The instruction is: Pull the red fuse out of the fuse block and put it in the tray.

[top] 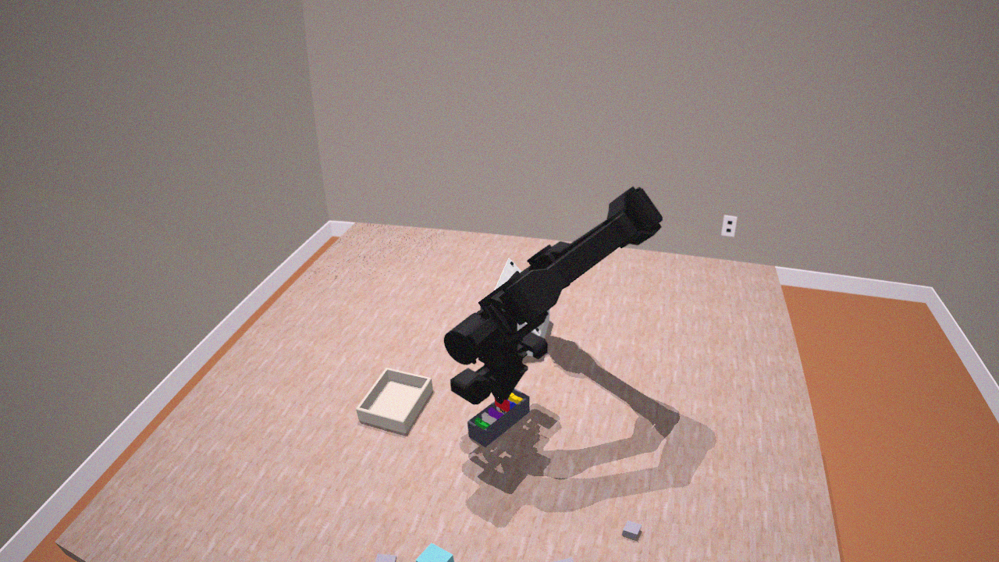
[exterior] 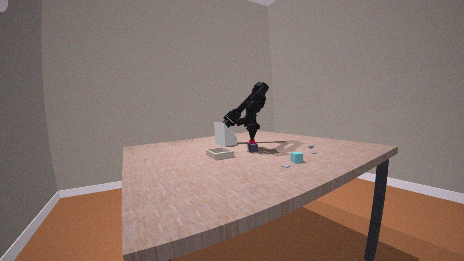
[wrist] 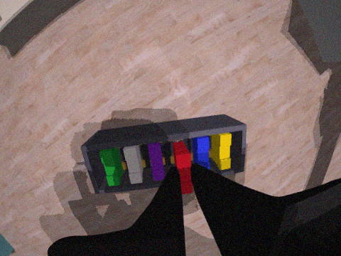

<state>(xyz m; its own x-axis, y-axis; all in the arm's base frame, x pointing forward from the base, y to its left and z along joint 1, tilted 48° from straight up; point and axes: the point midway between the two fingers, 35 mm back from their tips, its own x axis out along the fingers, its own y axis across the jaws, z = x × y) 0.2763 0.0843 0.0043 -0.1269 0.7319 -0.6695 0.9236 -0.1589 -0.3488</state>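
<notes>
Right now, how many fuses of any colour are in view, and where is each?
6. Green, grey, purple, blue and yellow sit in the fuse block; the red fuse is pinched in the gripper, raised above its neighbours. None looks hidden.

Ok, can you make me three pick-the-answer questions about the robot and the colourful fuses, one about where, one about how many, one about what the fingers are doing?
1. Which fuses sit right beside the red fuse?
A. purple and blue
B. green and grey
C. grey and yellow

2. How many fuses show in all?
A. four
B. six
C. eight

3. What are the fingers doing?
A. spread wide above the tray
B. gripping the red fuse
C. gripping the yellow fuse

Answers: 1 A, purple on one side, blue on the other. 2 B, six colours in the fuse block. 3 B, red shows between them.
</notes>
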